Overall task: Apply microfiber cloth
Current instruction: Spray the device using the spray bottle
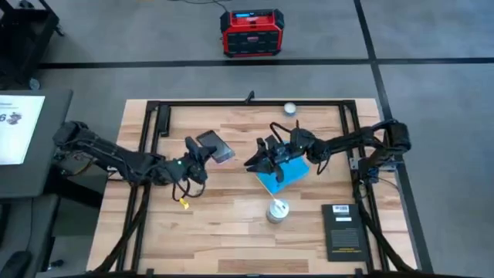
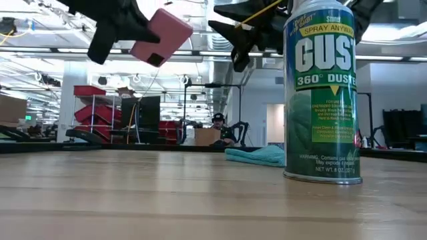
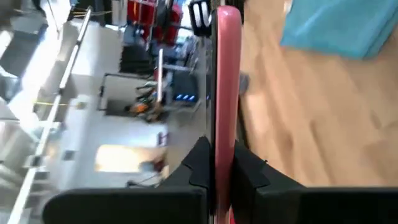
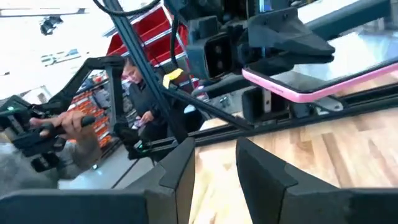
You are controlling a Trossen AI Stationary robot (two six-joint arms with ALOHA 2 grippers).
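Note:
My left gripper is shut on the pink-backed phone, held in the air left of the table's middle. In the low view the phone hangs tilted, high above the wood. The blue microfiber cloth lies flat on the table right of the middle, partly under my right arm. My right gripper hovers open above the cloth's left edge with nothing between its fingers, and faces the phone. My left gripper pinches the phone between its two fingers, one finger on each flat face, at the phone's end nearest the table's left. The fingers come roughly level from the table's left. The phone is lifted clear and tilted, reaching out past the fingertips.
A green duster spray can stands upright near the front middle, close by the cloth. A black booklet lies at the front right. A small white object sits at the far edge. A person shows beyond the table.

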